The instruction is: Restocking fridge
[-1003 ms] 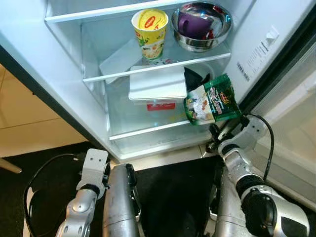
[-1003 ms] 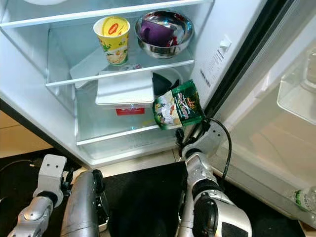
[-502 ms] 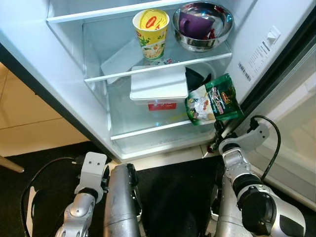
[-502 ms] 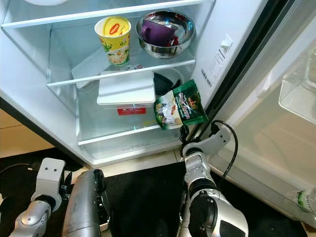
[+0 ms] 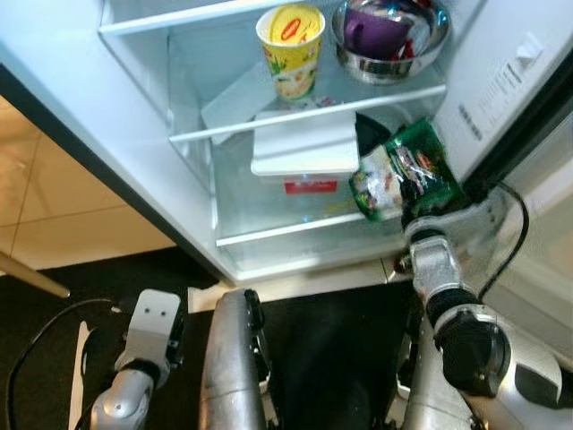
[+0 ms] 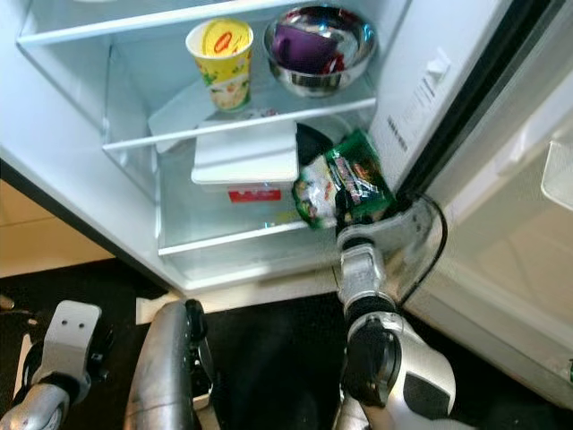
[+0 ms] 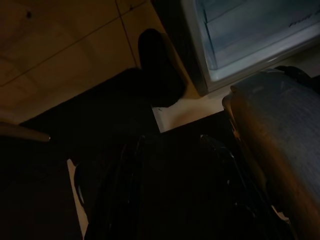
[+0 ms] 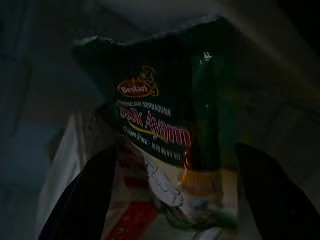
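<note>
Packet (image 5: 405, 176), green chicken-stock, between open right tool (image 8: 175, 200) fingers, resting at right end of lower fridge shelf (image 5: 277, 230), beside white box (image 5: 304, 152). Yellow cup (image 5: 292, 38), steel bowl (image 5: 390, 36) on shelf above. Left tool (image 7: 170, 200) idle, low over dark floor; finger spacing: cannot tell.

Open fridge, two glass shelves with stuff on them

Upper shelf (image 5: 295, 116) has a yellow noodle cup (image 5: 291, 49) near the front edge and a steel bowl (image 5: 390, 40) at its right end. Lower shelf (image 5: 286, 228) carries a white box (image 5: 304, 152) toward the back.
</note>
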Robot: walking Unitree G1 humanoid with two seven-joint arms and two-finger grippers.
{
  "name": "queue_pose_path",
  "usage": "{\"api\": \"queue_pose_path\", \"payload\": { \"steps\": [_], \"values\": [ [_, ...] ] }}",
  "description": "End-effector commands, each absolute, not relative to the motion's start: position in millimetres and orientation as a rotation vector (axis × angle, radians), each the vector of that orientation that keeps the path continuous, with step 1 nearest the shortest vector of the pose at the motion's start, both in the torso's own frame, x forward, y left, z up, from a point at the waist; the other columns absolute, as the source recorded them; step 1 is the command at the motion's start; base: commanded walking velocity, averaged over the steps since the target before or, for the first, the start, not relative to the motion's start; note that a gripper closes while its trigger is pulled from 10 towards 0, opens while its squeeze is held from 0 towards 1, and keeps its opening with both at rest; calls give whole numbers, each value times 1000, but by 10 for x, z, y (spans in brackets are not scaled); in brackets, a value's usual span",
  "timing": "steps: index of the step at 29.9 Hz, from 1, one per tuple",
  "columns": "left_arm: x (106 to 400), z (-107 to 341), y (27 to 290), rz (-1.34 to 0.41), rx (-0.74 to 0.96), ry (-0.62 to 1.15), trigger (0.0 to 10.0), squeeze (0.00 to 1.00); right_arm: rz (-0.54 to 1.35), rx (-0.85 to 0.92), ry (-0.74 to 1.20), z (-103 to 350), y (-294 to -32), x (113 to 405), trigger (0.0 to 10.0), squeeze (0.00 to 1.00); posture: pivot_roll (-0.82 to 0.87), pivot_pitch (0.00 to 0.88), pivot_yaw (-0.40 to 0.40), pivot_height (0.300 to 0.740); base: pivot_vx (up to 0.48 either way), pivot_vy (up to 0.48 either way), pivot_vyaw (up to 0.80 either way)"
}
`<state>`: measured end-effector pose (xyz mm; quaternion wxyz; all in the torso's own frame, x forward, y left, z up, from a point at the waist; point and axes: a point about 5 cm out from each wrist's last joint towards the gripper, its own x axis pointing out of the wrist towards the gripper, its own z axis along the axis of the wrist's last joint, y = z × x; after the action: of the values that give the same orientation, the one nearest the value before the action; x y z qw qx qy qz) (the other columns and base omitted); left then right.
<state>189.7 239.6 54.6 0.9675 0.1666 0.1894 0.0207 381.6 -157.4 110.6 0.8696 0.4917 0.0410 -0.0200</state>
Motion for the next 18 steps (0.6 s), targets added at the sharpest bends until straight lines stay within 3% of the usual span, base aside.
{"api": "queue_pose_path", "payload": {
  "steps": [1, 8, 18],
  "values": [
    [1789, 527, 2494, 51, 369, 431, 10000, 0, -50, 1008, 104, 1073, -1564, 3805, 10000, 0, 364, 431, 90, 428, 0, 0, 0],
    [1673, 582, 2531, 59, 378, 449, 10000, 0, -24, 853, 151, 1145, -1497, 3855, 10000, 0, 384, 451, 92, 428, 0, 0, 0],
    [1682, 616, 2496, 63, 372, 450, 10000, 0, 142, 609, 186, 1351, -1131, 3947, 10000, 0, 404, 446, 80, 428, 0, 0, 0]
  ]
}}
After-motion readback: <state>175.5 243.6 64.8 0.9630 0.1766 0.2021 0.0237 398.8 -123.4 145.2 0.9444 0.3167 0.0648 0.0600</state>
